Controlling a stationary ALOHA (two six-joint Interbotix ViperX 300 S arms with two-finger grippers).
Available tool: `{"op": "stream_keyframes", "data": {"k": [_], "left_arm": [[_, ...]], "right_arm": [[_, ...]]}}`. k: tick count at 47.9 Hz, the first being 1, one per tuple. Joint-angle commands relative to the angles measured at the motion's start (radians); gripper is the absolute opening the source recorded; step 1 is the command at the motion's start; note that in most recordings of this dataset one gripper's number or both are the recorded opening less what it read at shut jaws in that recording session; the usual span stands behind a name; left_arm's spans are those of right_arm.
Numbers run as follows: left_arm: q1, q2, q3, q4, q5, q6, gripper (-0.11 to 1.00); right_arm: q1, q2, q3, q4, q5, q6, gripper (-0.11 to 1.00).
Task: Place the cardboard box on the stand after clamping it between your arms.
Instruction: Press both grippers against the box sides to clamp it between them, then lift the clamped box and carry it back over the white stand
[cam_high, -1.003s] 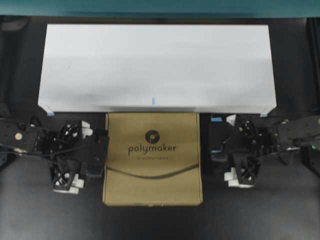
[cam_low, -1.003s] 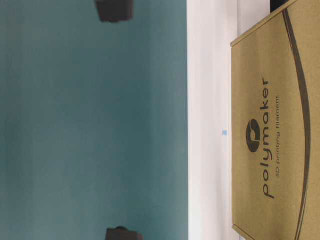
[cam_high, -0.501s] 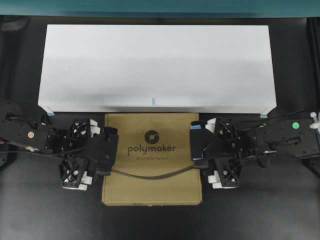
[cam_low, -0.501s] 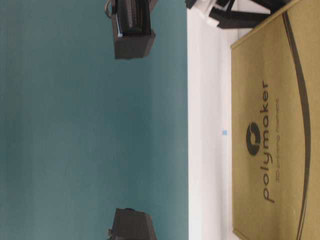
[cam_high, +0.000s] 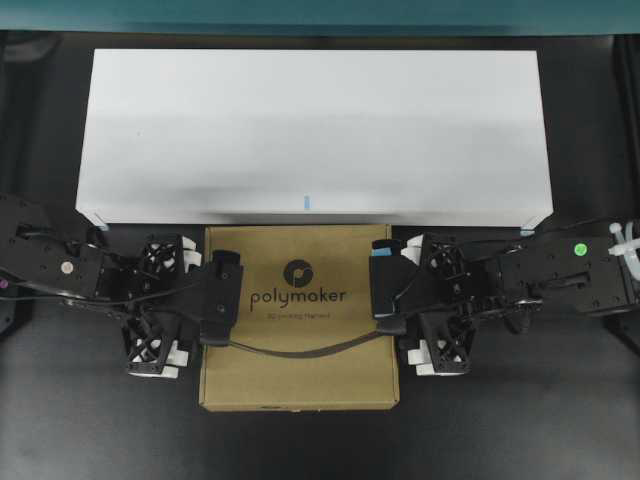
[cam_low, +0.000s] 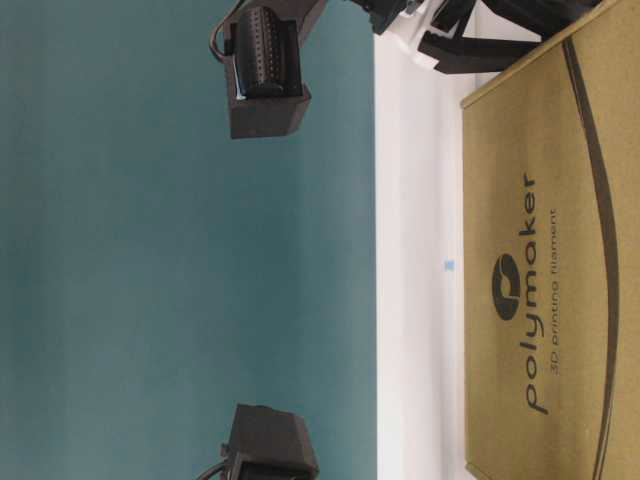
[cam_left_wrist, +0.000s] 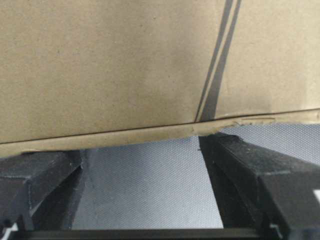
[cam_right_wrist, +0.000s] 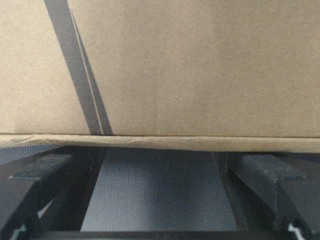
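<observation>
The brown cardboard box printed "polymaker" lies flat on the dark table, its far edge against the front of the white stand. My left gripper presses its open fingertips against the box's left side. My right gripper does the same on the right side. In the left wrist view the box wall fills the top, and the open left gripper has both fingers touching its lower edge. The right wrist view shows the box wall across the open right gripper. Nothing sits between either pair of jaws.
The stand has a small blue mark at its front edge and blue marks at its front corners. In the rotated table-level view the box sits beside the stand, with a teal wall behind. Dark matting surrounds the box.
Both arms have moved inward from beside the box until their open fingertips meet its left and right sides. The box has shifted slightly to the left.
</observation>
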Motion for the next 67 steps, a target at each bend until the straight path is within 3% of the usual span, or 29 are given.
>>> {"op": "stream_keyframes", "data": {"k": [1, 14, 30, 39, 54, 67], "left_arm": [[0.000, -0.008, -0.044, 0.003, -0.006, 0.006, 0.80], [0.012, -0.089, -0.089, 0.003, 0.057, 0.003, 0.80], [0.078, -0.193, -0.261, 0.003, 0.385, 0.014, 0.80], [0.138, -0.207, -0.390, 0.003, 0.514, 0.037, 0.80], [0.190, -0.196, -0.405, 0.003, 0.525, 0.172, 0.80], [0.262, -0.172, -0.391, 0.003, 0.494, 0.192, 0.80]], "right_arm": [[-0.011, 0.000, -0.040, 0.002, -0.011, 0.005, 0.80], [-0.011, -0.091, -0.084, 0.003, 0.124, 0.012, 0.80], [-0.057, -0.235, -0.265, 0.003, 0.440, 0.005, 0.80], [-0.089, -0.232, -0.367, 0.003, 0.574, -0.018, 0.80], [-0.138, -0.209, -0.399, 0.002, 0.594, -0.109, 0.80], [-0.195, -0.207, -0.383, 0.003, 0.552, -0.149, 0.80]]}}
